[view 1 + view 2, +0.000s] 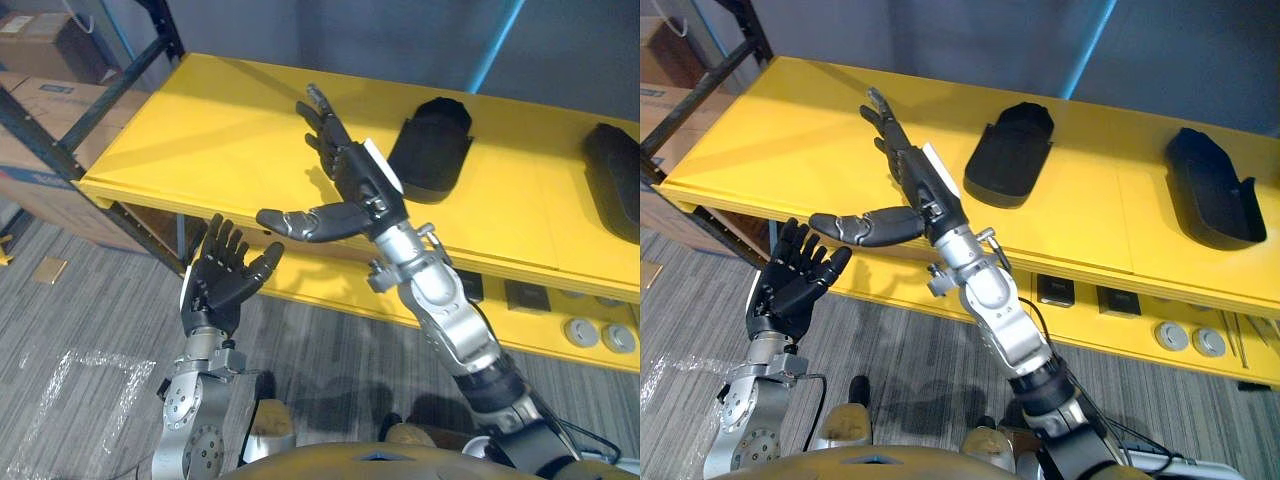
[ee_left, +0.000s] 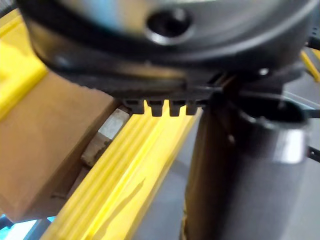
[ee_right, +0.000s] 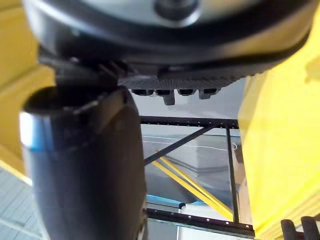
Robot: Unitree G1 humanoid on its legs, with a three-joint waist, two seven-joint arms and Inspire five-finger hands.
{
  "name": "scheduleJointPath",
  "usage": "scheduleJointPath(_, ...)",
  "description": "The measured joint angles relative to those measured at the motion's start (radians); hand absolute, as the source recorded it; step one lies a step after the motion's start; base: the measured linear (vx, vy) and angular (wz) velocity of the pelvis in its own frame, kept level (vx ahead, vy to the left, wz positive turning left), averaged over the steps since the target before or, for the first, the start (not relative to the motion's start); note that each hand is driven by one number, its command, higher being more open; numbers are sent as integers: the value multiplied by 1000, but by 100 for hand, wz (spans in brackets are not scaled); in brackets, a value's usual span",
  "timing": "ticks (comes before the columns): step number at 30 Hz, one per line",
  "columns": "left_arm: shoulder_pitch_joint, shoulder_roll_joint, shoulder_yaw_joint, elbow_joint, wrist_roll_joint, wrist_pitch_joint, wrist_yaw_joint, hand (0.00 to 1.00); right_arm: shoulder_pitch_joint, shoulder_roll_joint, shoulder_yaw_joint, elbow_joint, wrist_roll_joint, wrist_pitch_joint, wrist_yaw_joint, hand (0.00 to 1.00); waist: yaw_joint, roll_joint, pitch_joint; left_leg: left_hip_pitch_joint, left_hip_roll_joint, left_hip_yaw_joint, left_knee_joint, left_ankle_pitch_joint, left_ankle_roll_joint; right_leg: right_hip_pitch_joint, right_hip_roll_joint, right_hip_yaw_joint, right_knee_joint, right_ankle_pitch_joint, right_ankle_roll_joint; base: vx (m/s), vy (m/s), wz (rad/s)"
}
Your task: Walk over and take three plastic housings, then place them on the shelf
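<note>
Right eye view: right hand (image 1: 915,180) splayed above shelf (image 1: 760,135).

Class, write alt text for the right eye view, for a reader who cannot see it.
The right robot hand is held open and empty over a yellow shelf. A black plastic housing lies on the shelf just to its right, and a second housing lies further right. The left robot hand, also open, is raised below the shelf's front edge.

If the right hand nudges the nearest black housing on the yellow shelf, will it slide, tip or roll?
It would likely slide: the housing lies flat and low on the smooth shelf, so tipping or rolling seems unlikely. Its moulded shell looks stiff and is probably light for its size.
</note>
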Motion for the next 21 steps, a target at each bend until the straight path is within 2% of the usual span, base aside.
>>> scheduleJointPath(3, 1, 18, 0, 2, 0, 9, 3, 100, -47, 37, -1, 111, 0, 29, -44, 100, 21, 0, 0, -4, -2, -12, -7, 9, 1, 0, 0, -14, -1, -1, -1, -52, -9, 13)
scheduleJointPath(6, 11, 19, 2, 3, 0, 9, 3, 100, -58, 66, 0, 198, -1, 68, -79, 100, 26, 1, -1, -5, -5, -23, -29, 29, 0, -2, 0, -28, -1, -1, -2, -28, -9, 13)
scheduleJointPath(11, 18, 17, -15, 15, 0, 9, 3, 100, -57, 105, -5, 352, -1, 84, -238, 100, 29, 2, -1, -5, -5, -27, -37, 40, 3, -4, 0, -31, -1, -1, -1, -12, -3, 2)
scheduleJointPath(18, 40, 16, -80, 62, -7, 9, 5, 100, -77, 176, -70, 492, -12, -21, -447, 100, 30, 26, -15, -5, -5, -27, -37, 42, 4, -4, 0, -31, -1, 0, 0, 0, 0, 0)
scheduleJointPath(21, 41, 17, -92, 96, -8, 9, 4, 100, -77, 181, -72, 514, -49, -49, -495, 100, 29, 32, -14, -5, -5, -25, -37, 42, 4, -6, 1, -29, -1, 0, 0, 0, 0, 0)
